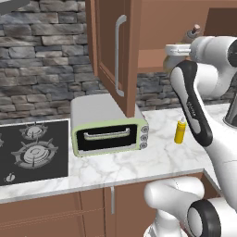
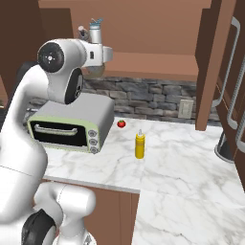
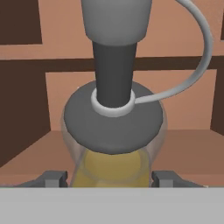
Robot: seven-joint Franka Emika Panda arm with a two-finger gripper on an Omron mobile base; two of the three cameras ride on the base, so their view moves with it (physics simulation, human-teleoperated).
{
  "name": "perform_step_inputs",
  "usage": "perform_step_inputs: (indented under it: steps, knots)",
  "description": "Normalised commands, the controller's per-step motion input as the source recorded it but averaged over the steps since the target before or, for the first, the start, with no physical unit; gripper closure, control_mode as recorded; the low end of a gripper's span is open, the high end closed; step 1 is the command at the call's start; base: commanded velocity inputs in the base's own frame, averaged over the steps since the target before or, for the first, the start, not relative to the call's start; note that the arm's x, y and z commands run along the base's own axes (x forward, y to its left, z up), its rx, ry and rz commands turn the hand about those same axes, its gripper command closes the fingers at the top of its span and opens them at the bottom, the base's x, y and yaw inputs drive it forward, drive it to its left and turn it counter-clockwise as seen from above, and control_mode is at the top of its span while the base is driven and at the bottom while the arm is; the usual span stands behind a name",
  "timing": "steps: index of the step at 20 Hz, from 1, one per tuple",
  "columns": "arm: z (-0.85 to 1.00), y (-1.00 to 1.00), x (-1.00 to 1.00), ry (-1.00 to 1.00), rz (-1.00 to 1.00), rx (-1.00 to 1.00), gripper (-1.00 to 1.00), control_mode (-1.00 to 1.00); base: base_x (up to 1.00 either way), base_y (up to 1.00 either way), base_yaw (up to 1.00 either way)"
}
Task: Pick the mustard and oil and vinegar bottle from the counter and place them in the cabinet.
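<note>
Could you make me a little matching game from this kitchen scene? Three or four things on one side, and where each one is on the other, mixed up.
Things:
1. mustard
2. oil and vinegar bottle
3. tomato
4. toaster oven

Places:
A. between the fingers of the gripper, up at the open cabinet
B. on the counter, to the right of the hob
C. upright on the marble, out in the open
D. near the stone wall, just beside the toaster oven

Pairs: 1-C, 2-A, 3-D, 4-B
</note>
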Motion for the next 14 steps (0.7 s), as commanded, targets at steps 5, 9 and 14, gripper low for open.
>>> perform_step_inputs:
  steps: [5, 9, 14]
  knots:
    - [-0.03, 0.00, 0.34, 0.00, 0.00, 0.00, 1.00, -1.00, 0.00, 0.00, 0.00]
    - [0.00, 0.01, 0.29, 0.00, 0.00, 0.00, 1.00, -1.00, 0.00, 0.00, 0.00]
    - [0.00, 0.08, 0.36, 0.00, 0.00, -0.01, 1.00, -1.00, 0.00, 0.00, 0.00]
